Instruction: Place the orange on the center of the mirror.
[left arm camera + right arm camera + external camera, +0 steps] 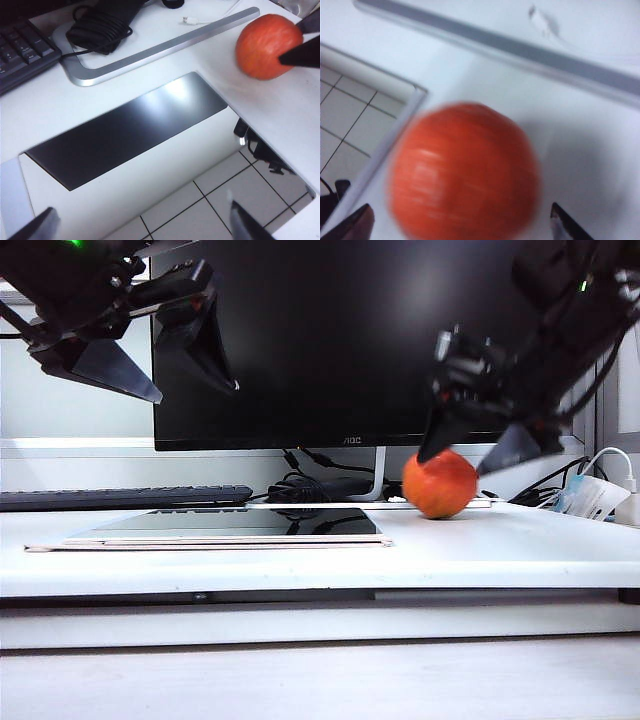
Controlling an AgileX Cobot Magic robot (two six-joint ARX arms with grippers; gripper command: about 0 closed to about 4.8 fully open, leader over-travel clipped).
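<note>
One orange (440, 484) is sitting beside one mirror (235, 524) on the tabletop (480, 545). The right pincer (478, 452) is gaping over it, gripping nothing; the left pincer (190, 390) is hanging open and empty above the mirror. Only the wrist views are showing ceiling tiles reflected.

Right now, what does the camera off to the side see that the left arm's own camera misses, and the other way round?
Only the exterior view shows the monitor screen; it also shows both open grippers: left gripper raised above the mirror, right gripper straddling the orange. Of the two, only the left wrist view shows ceiling tiles reflected in the mirror. Both show orange, mirror and keyboard.
</note>
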